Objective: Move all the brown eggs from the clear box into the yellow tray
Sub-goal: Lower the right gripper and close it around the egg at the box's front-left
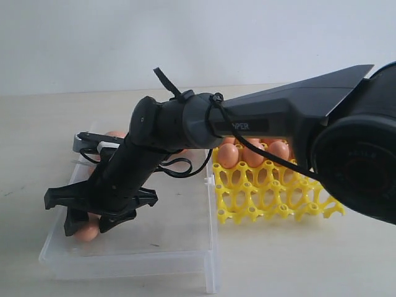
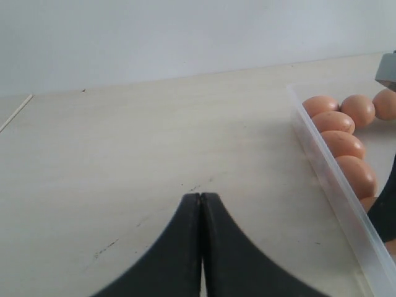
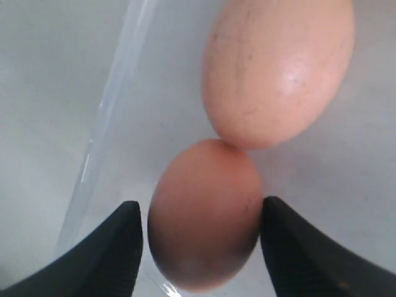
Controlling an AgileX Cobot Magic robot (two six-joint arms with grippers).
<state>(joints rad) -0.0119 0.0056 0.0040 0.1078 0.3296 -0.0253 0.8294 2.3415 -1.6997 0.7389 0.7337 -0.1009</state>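
Your right claw, low inside the clear box, stands spread with one brown egg between its fingers. A sliver of gap shows at one finger, so the egg sits straddled on the box floor, not lifted. Just past the fingertips, a second egg touches the first end to end. The box's clear wall runs close beside one finger.

Back along that arm, well apart from the claw, the yellow tray lies just beside the box, with several brown eggs seated in the cups under the arm.

Your left claw is clenched, its fingertips pressed together on nothing, above the bare table. To one side of it, beyond the clear wall, a row of eggs lines the box's edge.
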